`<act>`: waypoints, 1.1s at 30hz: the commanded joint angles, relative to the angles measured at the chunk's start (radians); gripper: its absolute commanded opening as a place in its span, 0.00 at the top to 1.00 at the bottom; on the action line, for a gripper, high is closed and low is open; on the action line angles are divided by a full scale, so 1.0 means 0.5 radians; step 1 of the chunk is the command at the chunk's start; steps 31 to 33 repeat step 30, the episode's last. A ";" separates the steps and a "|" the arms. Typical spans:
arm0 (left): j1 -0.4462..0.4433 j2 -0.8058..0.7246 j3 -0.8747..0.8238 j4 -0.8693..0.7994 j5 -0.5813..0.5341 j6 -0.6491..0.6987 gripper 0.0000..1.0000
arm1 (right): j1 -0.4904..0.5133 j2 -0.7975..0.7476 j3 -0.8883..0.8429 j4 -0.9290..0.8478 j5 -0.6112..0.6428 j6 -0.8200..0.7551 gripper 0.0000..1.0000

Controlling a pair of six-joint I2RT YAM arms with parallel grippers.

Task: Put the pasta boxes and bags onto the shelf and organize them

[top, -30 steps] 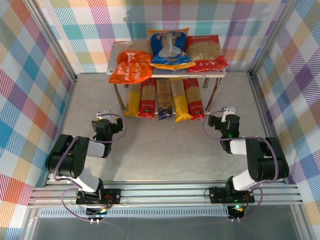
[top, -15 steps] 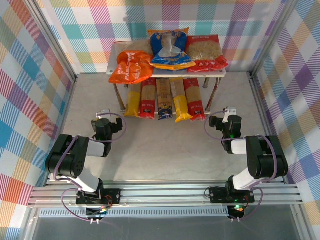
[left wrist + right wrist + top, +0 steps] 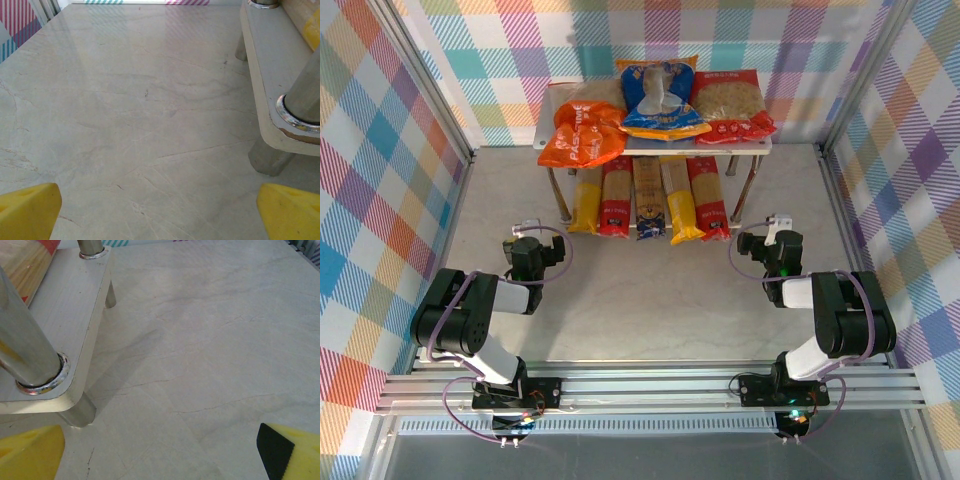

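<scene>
The pale grey shelf (image 3: 760, 147) stands at the back of the table. On its top tier lie three bags: orange (image 3: 580, 140), blue (image 3: 663, 100) and red (image 3: 730, 105). Five pasta boxes lie side by side on the lower tier: yellow (image 3: 586, 205), red (image 3: 616, 200), tan (image 3: 648, 200), yellow (image 3: 680, 205), red (image 3: 708, 198). My left gripper (image 3: 527, 232) (image 3: 160, 220) is open over bare table, left of the shelf's near corner (image 3: 270, 75). My right gripper (image 3: 162, 455) (image 3: 775, 222) is open and holds nothing, right of the shelf's other near corner (image 3: 65, 315).
Steel shelf legs (image 3: 307, 95) (image 3: 22, 350) rise close to each gripper. Plaid walls with metal frame posts (image 3: 440, 100) close in the table on three sides. Marble tabletop (image 3: 640, 290) lies between the arms and the shelf.
The right gripper has not moved. The left arm and all the packs have stayed still.
</scene>
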 commanded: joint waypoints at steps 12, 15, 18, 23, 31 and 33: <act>0.017 -0.001 0.033 0.023 0.015 -0.030 0.00 | 0.002 -0.003 0.037 0.051 -0.034 0.007 0.01; 0.017 -0.001 0.035 0.023 0.016 -0.028 0.00 | 0.000 -0.004 0.037 0.050 -0.034 0.004 0.01; 0.019 -0.001 0.037 0.018 0.018 -0.030 0.00 | 0.002 -0.001 0.037 0.050 -0.034 0.007 0.01; 0.046 -0.003 0.051 -0.014 0.081 -0.040 0.00 | 0.001 -0.001 0.037 0.052 -0.034 0.007 0.01; 0.047 -0.004 0.048 -0.014 0.082 -0.039 0.00 | 0.002 -0.007 0.031 0.060 -0.033 0.005 0.01; 0.047 -0.004 0.048 -0.014 0.082 -0.039 0.00 | 0.002 -0.007 0.031 0.060 -0.033 0.005 0.01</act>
